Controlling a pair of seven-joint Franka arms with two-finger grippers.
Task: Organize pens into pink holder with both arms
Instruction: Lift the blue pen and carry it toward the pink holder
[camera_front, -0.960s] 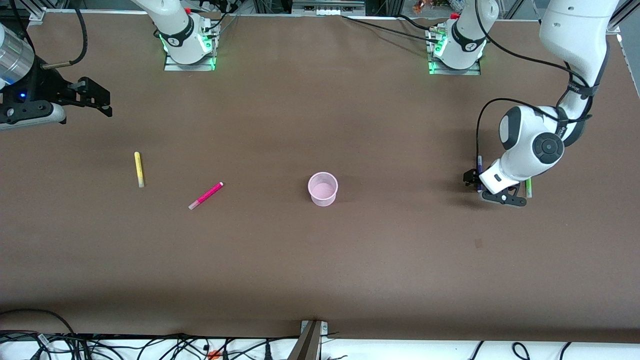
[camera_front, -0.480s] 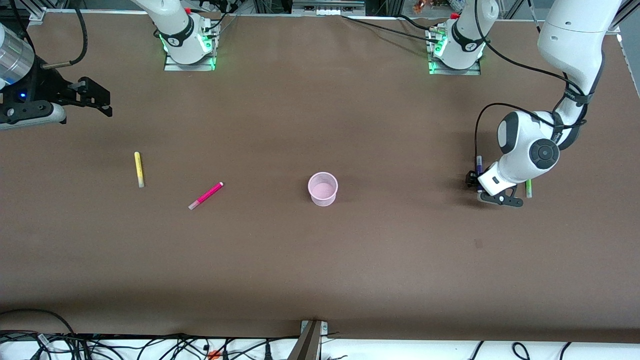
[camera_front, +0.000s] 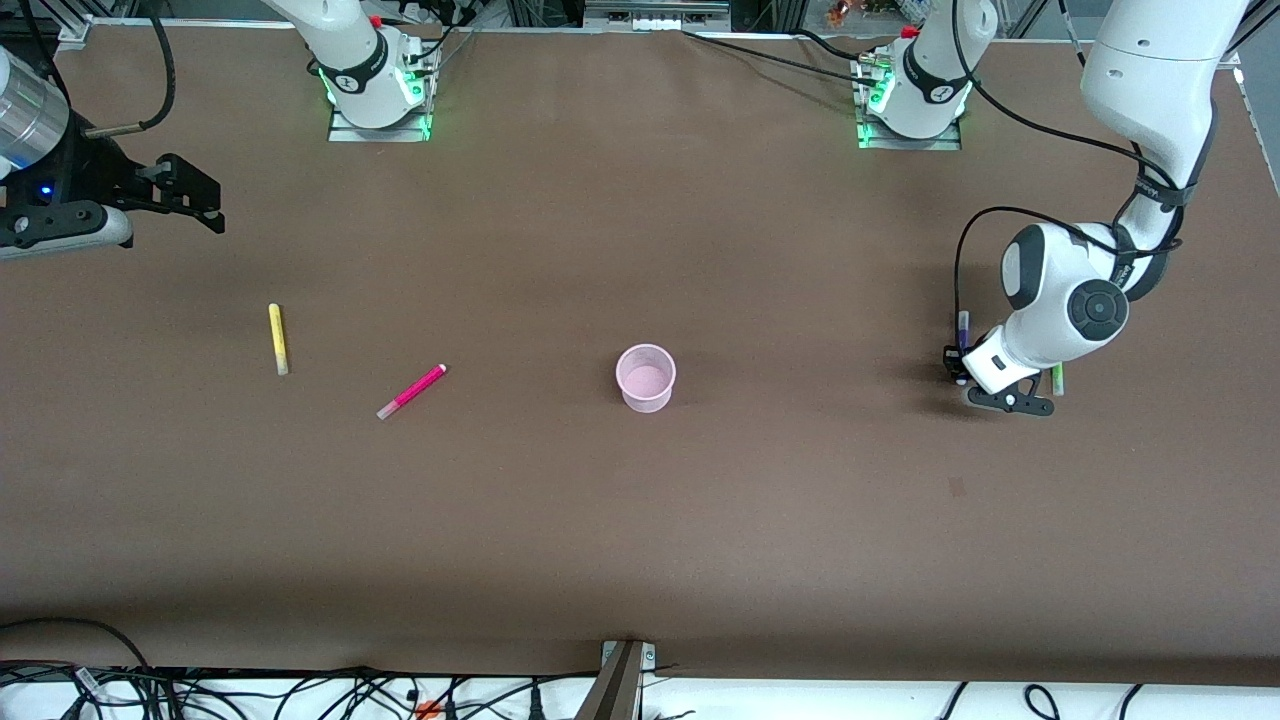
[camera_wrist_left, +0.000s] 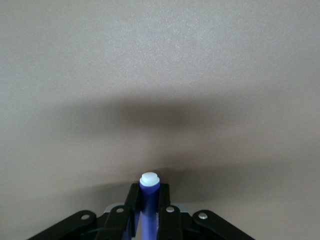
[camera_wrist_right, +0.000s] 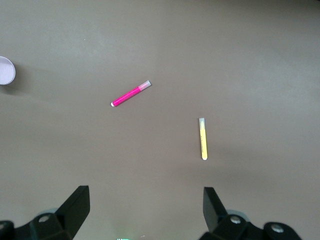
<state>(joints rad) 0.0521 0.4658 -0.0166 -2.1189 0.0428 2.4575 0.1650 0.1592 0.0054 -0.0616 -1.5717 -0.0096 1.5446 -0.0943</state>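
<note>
My left gripper (camera_front: 955, 365) is shut on the dark blue-purple pen (camera_front: 962, 325), low over the table at the left arm's end; in the left wrist view the pen (camera_wrist_left: 148, 189) stands between the fingers (camera_wrist_left: 131, 200), pale tip out. The green pen (camera_front: 1057, 379) lies beside it, mostly hidden by the left arm. The pink holder (camera_front: 646, 377) stands upright mid-table. The magenta pen (camera_front: 411, 391) and yellow pen (camera_front: 277, 338) lie toward the right arm's end. My right gripper (camera_front: 212, 207) waits open and empty, above the table there. The right wrist view shows the magenta pen (camera_wrist_right: 131, 93), the yellow pen (camera_wrist_right: 203, 139) and the holder (camera_wrist_right: 6, 70).
The brown table (camera_front: 640, 520) ends near cables along the front edge (camera_front: 300, 690). The arm bases (camera_front: 375, 90) stand on the table's robot side. A small dark spot (camera_front: 956, 487) marks the table near the left arm.
The left arm's wrist has shifted slightly toward the left arm's end of the table with the blue-purple pen. The right arm and the other pens have not moved.
</note>
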